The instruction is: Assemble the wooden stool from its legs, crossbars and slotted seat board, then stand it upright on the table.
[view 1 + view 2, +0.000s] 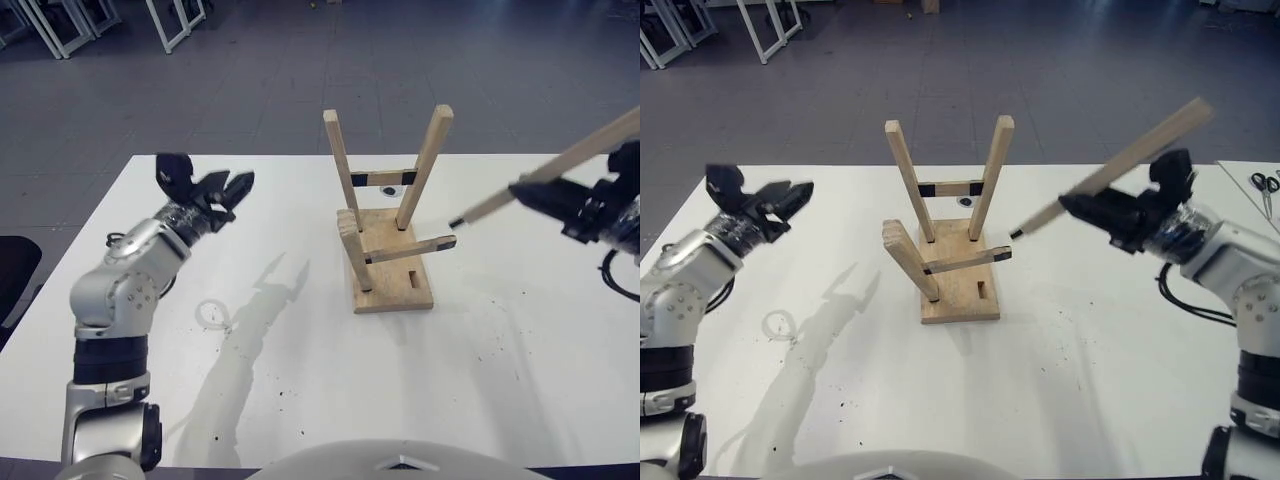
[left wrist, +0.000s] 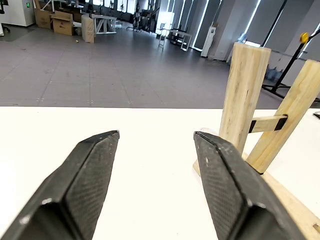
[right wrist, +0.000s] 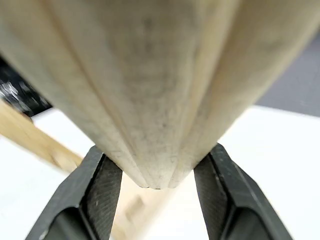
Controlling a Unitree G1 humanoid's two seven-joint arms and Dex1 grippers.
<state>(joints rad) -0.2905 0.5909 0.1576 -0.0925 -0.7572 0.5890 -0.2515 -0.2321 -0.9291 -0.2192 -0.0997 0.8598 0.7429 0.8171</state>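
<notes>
White table (image 1: 1090,380) carries the seat board (image 1: 958,300), which lies flat with its underside up as the upturned stool's base. There is a faint ring mark (image 1: 780,323) on the table near-left of the board.

No real containers; the board's slots do the holding. The slot (image 1: 981,290) at the board's near right corner is bare. The near left leg (image 1: 910,262) is seated, and a crossbar (image 1: 965,262) runs from it towards the bare corner. Two far legs (image 1: 912,182) (image 1: 990,178) stand at the board's far edge, joined by the far crossbar (image 1: 952,188).

The right gripper (image 1: 1075,203), right of the board, is clamped on the fourth leg (image 1: 1140,152). The leg is tilted, its dark-tipped lower end pointing at the board and just short of it. The left gripper (image 1: 758,192) hovers well to the left of the board with its fingers apart, holding nothing.

Step, as I judge it: fitting the last leg. The next move needs the leg tipped upright, its tip lined up over the bare slot, meeting the crossbar end, then pressed down. The left gripper would probably have to steady the board. Flipping the stool upright is not yet done.
</notes>
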